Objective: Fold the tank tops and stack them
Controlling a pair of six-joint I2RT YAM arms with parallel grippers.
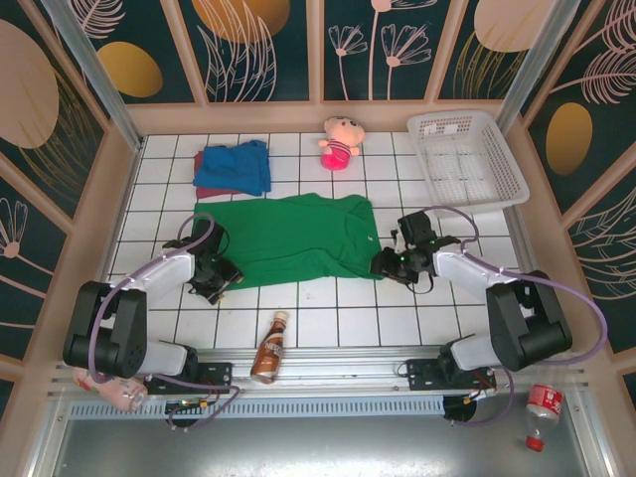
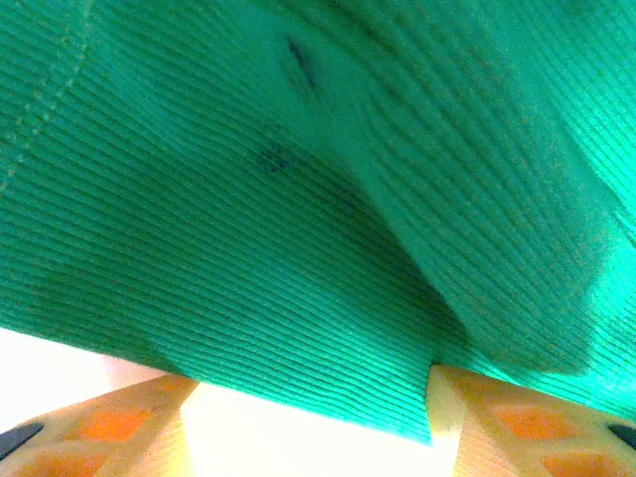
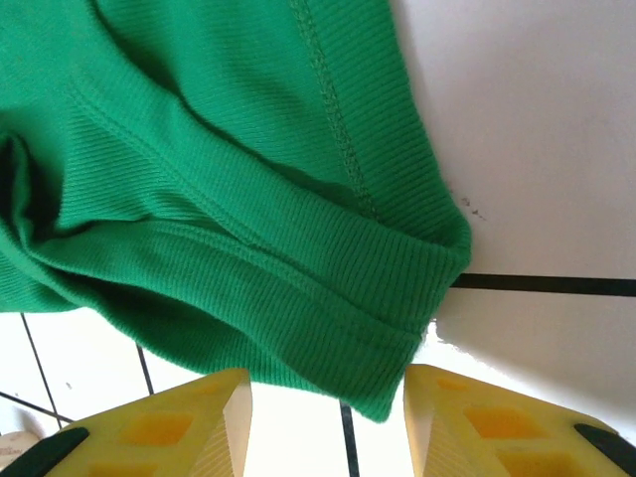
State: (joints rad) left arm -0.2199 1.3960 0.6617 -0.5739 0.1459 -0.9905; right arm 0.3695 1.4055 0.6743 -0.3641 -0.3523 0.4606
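Reaching over the white tiled table (image 1: 328, 308), I have my two claws at the near corners of the green tank top (image 1: 288, 238), which lies spread flat between them. My left claw (image 1: 221, 273) is at its near left corner. In the left wrist view the ribbed green cloth hangs just ahead of my orange fingers (image 2: 129, 427); they stand apart and the cloth edge crosses the gap, so this claw is open and pinches nothing. My right claw (image 1: 383, 263) is at the near right corner. Its yellow fingers (image 3: 169, 427) also stand apart, with the folded hem just ahead of the gap, so it is open too.

Far ahead of my left claw, the blue tank top (image 1: 234, 167) lies folded on the maroon tank top (image 1: 207, 191), which peeks out at its left side. A pink doll (image 1: 340, 142) sits far ahead, between both claws. A white basket (image 1: 517, 184) stands ahead and right of my right claw. Behind both claws lies a brown bottle (image 1: 270, 348).
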